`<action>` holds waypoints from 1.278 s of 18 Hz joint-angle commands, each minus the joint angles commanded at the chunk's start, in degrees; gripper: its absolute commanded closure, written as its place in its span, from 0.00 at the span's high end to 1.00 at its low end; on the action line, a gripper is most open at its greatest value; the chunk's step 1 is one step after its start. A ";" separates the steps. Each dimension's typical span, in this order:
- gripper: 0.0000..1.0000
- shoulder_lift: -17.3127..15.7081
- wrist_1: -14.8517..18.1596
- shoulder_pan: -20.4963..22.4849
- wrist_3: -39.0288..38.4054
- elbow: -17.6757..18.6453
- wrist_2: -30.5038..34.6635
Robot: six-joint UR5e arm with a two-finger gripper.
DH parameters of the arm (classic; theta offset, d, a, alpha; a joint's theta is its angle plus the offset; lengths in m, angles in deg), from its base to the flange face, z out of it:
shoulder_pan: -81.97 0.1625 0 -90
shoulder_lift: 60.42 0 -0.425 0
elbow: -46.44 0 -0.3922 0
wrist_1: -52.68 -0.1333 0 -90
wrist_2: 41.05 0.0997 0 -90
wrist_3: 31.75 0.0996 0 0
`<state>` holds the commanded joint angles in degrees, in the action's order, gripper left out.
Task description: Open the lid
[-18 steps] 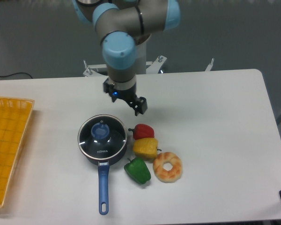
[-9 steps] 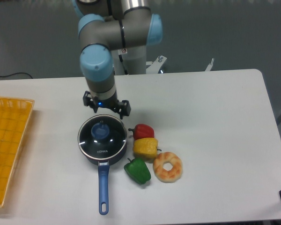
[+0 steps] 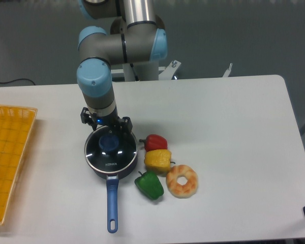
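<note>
Leftward and down swung the gripper [image 3: 106, 123], its fingers spread and hovering over the far rim of the lid [image 3: 111, 149], apparently lining up on the knob [image 3: 110, 143]. That lid sat closed on the saucepan [image 3: 112, 203].
</note>
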<state>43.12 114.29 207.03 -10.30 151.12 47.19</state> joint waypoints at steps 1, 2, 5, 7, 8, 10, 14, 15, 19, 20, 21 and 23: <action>1.00 0.00 -0.18 0.09 0.00 -0.35 -0.17; 1.00 0.09 -0.35 0.09 0.00 -0.61 -0.52; 1.00 0.61 -0.35 0.09 0.00 -1.23 -0.62; 1.00 0.96 -0.35 0.09 0.00 -1.67 -0.62; 1.00 1.23 -0.35 0.09 0.00 -1.85 -0.62; 1.00 1.76 -0.35 0.09 -0.09 -2.37 -0.62; 1.00 2.11 -0.35 0.09 -0.09 -2.81 -0.70; 1.00 2.11 -0.35 0.09 -0.09 -2.90 -0.70; 1.00 2.55 -0.35 0.09 -0.18 -3.43 -0.62; 1.00 2.64 -0.35 0.09 -0.18 -3.43 -0.62; 1.00 2.72 -0.35 0.09 -0.18 -3.52 -0.62; 1.00 2.72 -0.35 0.17 -0.09 -3.61 -0.62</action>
<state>45.84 113.94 207.21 -10.39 147.51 46.57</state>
